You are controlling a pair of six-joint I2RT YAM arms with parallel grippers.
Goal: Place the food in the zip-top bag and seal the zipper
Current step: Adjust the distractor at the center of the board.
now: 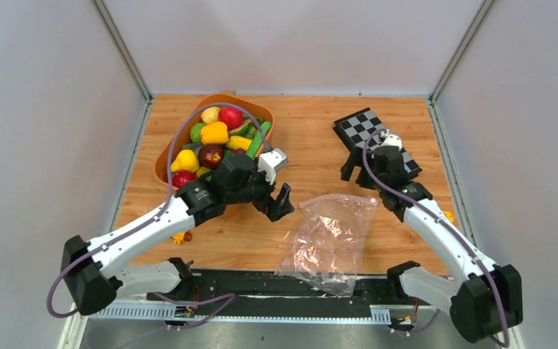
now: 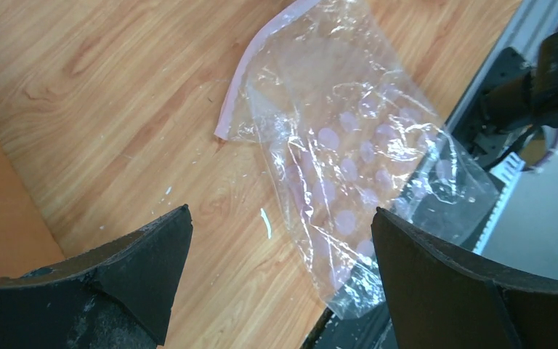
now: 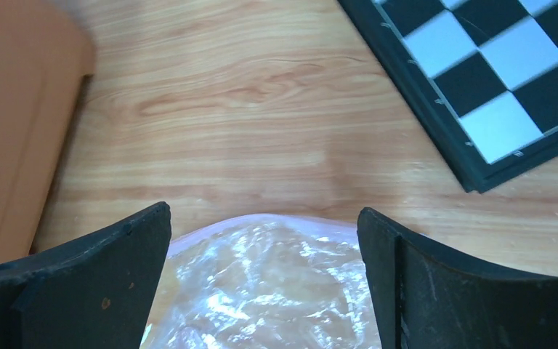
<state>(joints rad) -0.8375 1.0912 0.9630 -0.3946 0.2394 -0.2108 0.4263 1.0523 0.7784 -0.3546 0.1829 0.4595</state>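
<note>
The food point(image 1: 214, 138), glossy toy fruits and vegetables in yellow, red and green, is piled in the orange tub point(image 1: 161, 163) at the back left. The clear zip-top bag point(image 1: 330, 236) lies flat and empty at the front centre, its lower end over the black rail. Its zipper point(image 1: 338, 197) runs along the far edge, seen as a pinkish strip point(image 2: 241, 80) in the left wrist view. My left gripper point(image 1: 280, 203) hangs open just left of the bag point(image 2: 356, 145), holding nothing. My right gripper point(image 1: 357, 173) is open above the bag's mouth point(image 3: 261, 283), also holding nothing.
A black-and-white checkerboard point(image 1: 367, 127) lies at the back right, under the right arm. Small yellow toys sit near the left arm point(image 1: 183, 236) and at the right edge point(image 1: 448, 216). A black rail point(image 1: 261, 283) runs along the near edge.
</note>
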